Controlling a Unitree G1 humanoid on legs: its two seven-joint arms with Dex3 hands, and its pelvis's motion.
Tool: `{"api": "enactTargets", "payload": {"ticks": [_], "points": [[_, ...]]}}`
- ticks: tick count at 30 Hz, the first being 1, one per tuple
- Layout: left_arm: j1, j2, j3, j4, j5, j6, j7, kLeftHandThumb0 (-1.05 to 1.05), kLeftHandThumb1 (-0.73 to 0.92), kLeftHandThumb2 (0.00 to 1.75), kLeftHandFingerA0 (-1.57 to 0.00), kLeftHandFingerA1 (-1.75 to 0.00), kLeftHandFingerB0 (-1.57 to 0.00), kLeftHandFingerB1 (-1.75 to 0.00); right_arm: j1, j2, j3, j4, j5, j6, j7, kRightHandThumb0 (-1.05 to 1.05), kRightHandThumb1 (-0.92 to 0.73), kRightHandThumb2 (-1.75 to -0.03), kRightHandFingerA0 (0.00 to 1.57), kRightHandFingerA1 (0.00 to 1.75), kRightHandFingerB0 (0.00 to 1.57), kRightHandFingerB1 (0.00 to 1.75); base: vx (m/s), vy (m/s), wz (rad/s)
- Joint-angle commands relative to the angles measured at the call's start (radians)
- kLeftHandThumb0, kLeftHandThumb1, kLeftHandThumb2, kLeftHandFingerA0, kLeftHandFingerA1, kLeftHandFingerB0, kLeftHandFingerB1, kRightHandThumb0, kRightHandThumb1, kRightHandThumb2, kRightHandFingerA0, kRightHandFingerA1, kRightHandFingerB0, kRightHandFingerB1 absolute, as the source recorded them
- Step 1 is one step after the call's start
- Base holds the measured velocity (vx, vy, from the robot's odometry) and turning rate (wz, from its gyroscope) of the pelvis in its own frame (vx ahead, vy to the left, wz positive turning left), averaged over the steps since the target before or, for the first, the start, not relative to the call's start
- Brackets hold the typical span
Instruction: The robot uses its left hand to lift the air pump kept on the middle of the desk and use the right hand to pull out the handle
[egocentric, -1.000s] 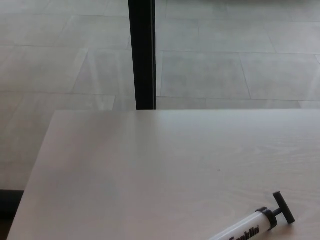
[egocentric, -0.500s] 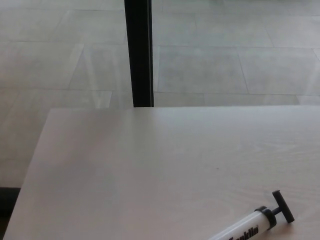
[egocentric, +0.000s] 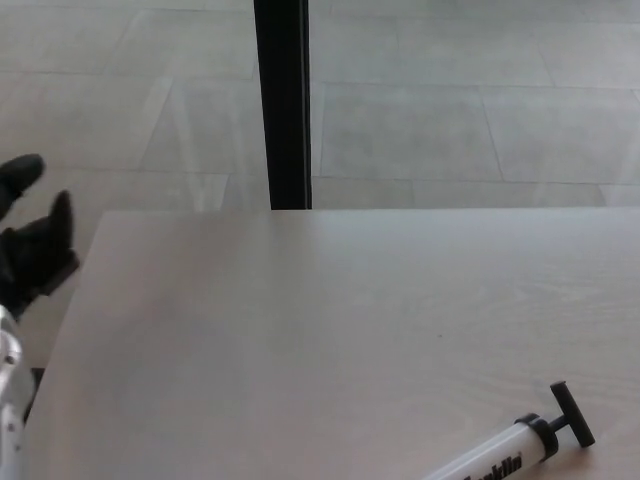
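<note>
Air pump (egocentric: 515, 455) lies unobstructed on desk (egocentric: 300, 330) (bottom edge).

Desk (egocentric: 300, 330): you see pale wood-grain laminate, smooth, with a soft satin sheen. Air pump (egocentric: 510, 457): your item has a white glossy plastic barrel with black printed lettering; its T-handle (egocentric: 571, 414) and collar look like matt black plastic. Left hand (egocentric: 35, 245): matt black fingers, wrist part in shiny silver metal. Floor (egocentric: 450, 120): large grey tiles, smooth, faintly reflective. Post (egocentric: 283, 100): black, semi-gloss.

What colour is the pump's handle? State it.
Black, on the handle of the white pump; head view.
</note>
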Motion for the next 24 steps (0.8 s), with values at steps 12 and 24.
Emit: {"api": "enactTargets", "payload": {"ticks": [12,24], "points": [[-0.114,-0.234,-0.814,-0.052,0.445,0.293,0.036,-0.46,0.49,0.97,-0.29,-0.67,-0.22,-0.58,-0.021,0.134,0.237,-0.148,-0.094,0.079,-0.084,-0.48,-0.75,-0.62,0.5,0.61,0.34,0.39,0.0,0.0,0.0],[-0.293,-0.253,-1.188,0.034,0.69,0.51,-0.031,-0.63,0.68,0.58,-0.4,-1.1,-0.31,-0.58,-0.048,0.122,0.241,-0.108,-0.074,0.074,-0.099,-0.51,-0.74,-0.62,0.5,0.71,0.35,0.4,0.0,0.0,0.0]]}}
